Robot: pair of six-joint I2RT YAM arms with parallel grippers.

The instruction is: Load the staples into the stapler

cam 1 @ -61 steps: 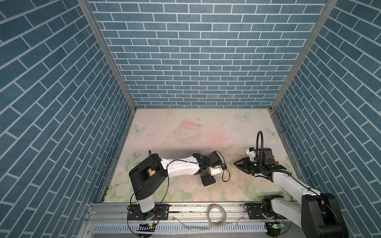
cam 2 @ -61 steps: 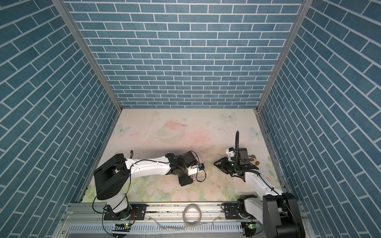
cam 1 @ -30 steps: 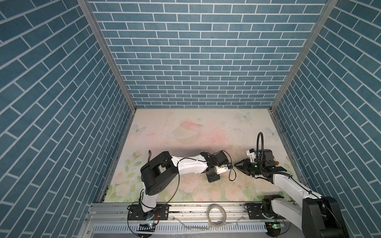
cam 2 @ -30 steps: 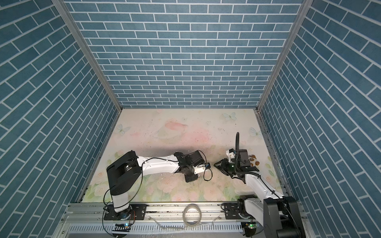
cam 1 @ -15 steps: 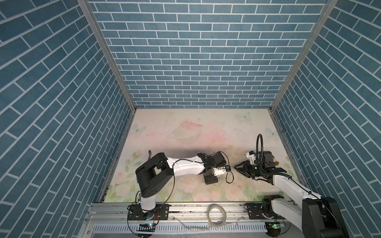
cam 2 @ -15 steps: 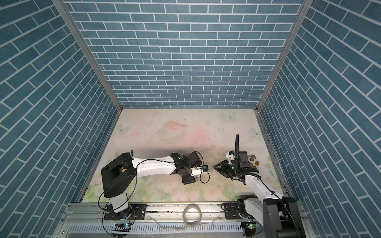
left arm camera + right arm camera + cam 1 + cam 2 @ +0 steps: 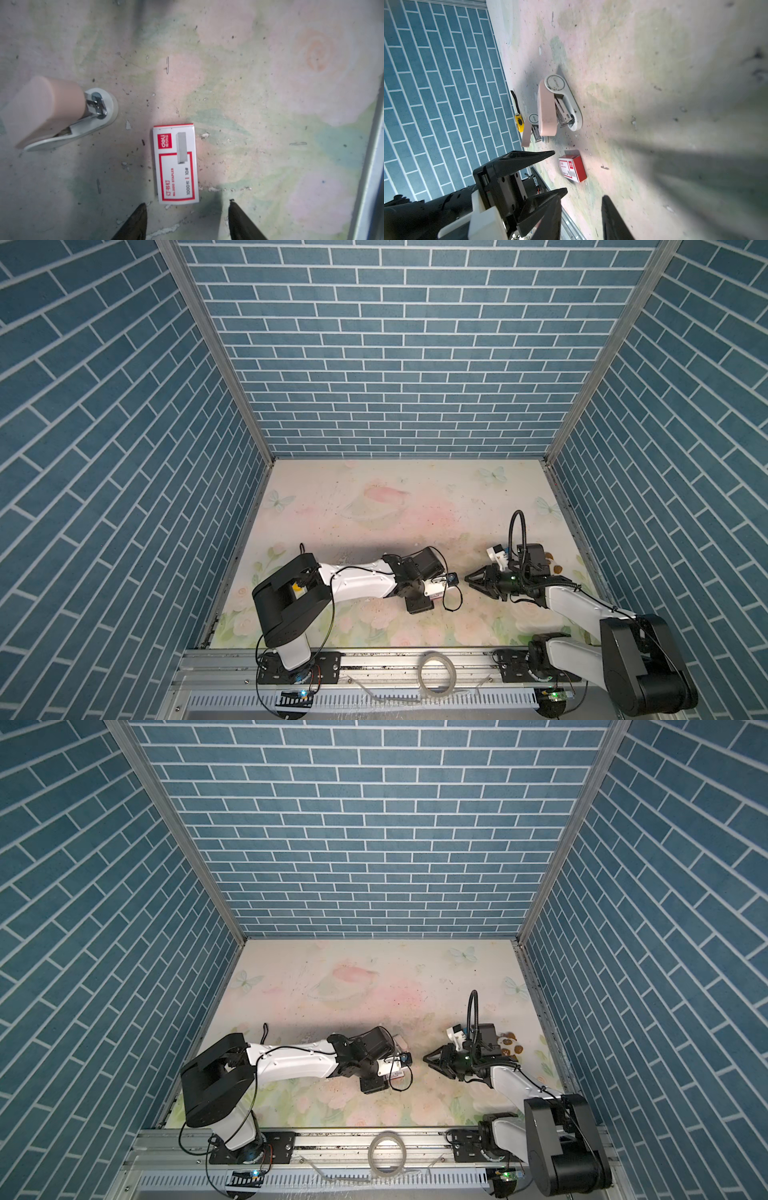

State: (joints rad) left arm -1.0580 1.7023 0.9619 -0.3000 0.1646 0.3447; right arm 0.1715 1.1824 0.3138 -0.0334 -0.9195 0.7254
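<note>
Left wrist: L pincer (image 7: pixel 186 204) wide, box (image 7: pixel 175 162) edge just ahead; R pincer (image 7: pixel 581 197) part-open.

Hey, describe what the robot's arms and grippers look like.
The left arm and right arm have white shells with black joints and bases. Black cables loop at the wrists. The left gripper and right gripper have black, tapered, pointed fingers.

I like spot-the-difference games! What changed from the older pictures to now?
The left arm reached toward the right tool, then pulled back. The left tool now hangs over the red-and-white box; whether it opened or closed any, or let anything go, I cannot tell. The right arm hardly moved.
</note>
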